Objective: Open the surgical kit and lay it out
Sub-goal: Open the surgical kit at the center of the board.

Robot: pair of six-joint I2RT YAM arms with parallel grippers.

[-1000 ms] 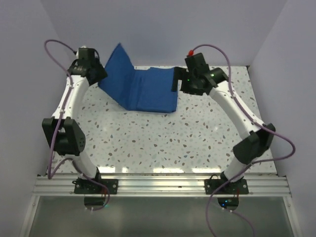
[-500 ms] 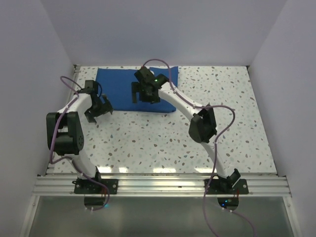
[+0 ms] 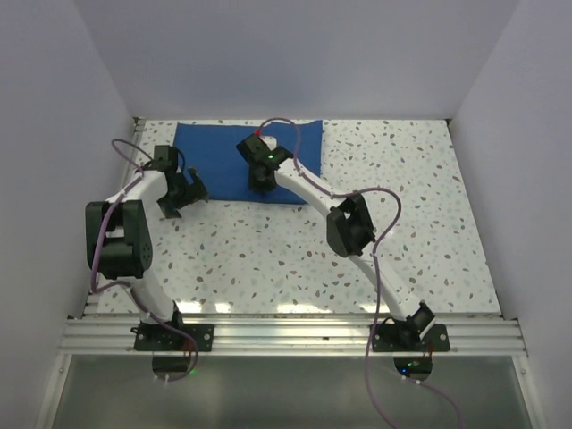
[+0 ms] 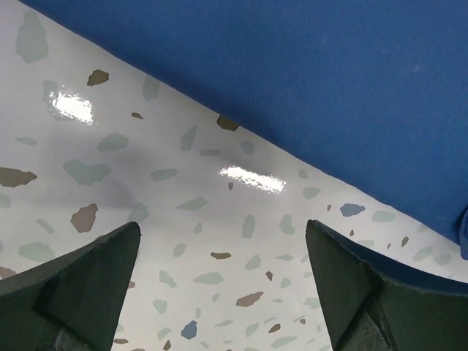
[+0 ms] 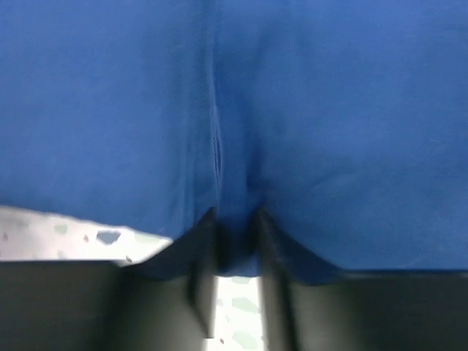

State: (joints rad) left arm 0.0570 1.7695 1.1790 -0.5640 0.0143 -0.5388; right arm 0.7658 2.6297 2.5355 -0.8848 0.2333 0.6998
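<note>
Two grippers show in your views, and one blue cloth wrap lies flat on the speckled table, in the upper left-centre of the top frame, close to the table's back edge. You cannot see what it holds; only blue cloth shows. Your right gripper sits at the wrap's near edge, at the bottom centre of its wrist frame. Its fingers are close together with a puckered fold of the cloth pinched between them, and a crease runs up the cloth from that pinch. Your left gripper is spread wide over bare table, just beside the wrap's near-left edge and holding nothing, with its fingers in the lower corners of its wrist frame.
</note>
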